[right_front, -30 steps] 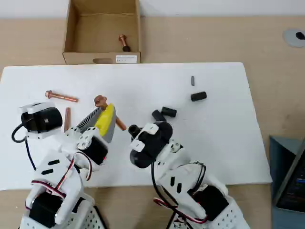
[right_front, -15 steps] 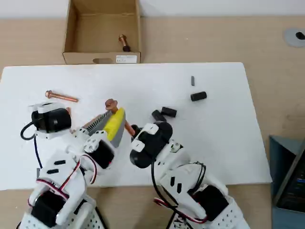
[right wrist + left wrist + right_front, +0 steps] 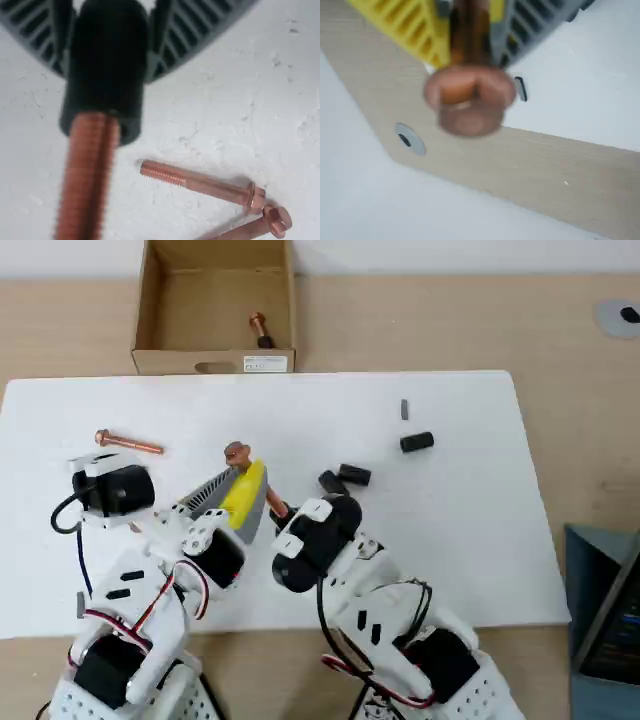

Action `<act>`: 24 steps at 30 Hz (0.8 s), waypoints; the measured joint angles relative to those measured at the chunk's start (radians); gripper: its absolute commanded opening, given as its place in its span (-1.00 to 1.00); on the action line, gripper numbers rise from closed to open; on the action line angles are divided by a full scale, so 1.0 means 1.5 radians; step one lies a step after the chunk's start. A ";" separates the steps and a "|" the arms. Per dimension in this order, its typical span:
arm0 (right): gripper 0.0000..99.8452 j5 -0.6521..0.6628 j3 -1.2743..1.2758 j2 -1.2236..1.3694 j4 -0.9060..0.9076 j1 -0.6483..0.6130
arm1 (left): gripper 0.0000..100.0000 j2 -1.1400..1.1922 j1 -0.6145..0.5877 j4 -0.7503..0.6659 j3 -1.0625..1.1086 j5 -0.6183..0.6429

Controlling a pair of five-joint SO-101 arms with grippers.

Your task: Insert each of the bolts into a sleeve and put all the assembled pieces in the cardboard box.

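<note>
The held bolt (image 3: 470,102) has a blurred head in the left wrist view, and its shank runs between the left gripper's fingers. Its threaded tip is at the mouth of the sleeve (image 3: 107,65). A dark sliver (image 3: 404,409), far right on the sheet (image 3: 450,540), is perhaps a pin but too small to tell.

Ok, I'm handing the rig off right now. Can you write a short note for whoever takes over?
Left gripper: shut on a bolt, held just below its head.
Right gripper: shut on a sleeve, with the bolt's threaded end at its mouth.
Done: one assembled piece lies in the cardboard box.
On the white mat: loose bolts and three loose sleeves.
Left: push this bolt home, box it, then pair and box the others.
</note>
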 measured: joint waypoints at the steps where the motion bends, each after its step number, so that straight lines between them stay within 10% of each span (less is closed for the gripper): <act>1: -0.98 0.000 0.000 0.000 0.000 0.000 | -1.00 0.000 0.000 0.000 0.000 -0.005; 24: -0.98 -0.001 0.000 0.000 0.000 0.001 | -0.99 -0.001 0.048 0.030 0.030 -0.015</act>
